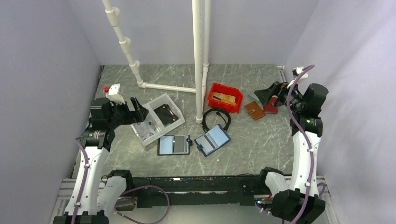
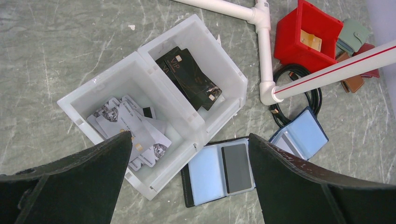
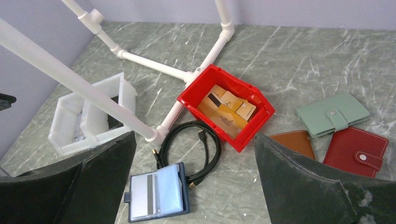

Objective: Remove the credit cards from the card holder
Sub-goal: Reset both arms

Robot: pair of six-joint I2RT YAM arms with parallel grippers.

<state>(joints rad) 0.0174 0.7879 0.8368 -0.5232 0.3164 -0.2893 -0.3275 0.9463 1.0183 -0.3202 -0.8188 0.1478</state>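
The left claw [image 2: 190, 142] hangs spread wide, grasping nothing, above a white two-compartment bin [image 2: 77, 100] of cards. To its right on the surface [image 1: 261, 149] lies a black-edged folio [image 1: 174, 144]. Next comes the card holder [image 1: 213, 139], lying open with a credit card [image 3: 148, 192] in one pocket, just beside a coiled black cable [image 1: 216, 116]. At far right, the right claw [image 3: 194, 137] hovers wide apart and empty.

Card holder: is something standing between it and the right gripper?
Nothing tall does. The open right gripper is raised; only the flat brown wallet, and the black cable at the far edge of the card holder, lie along the way.
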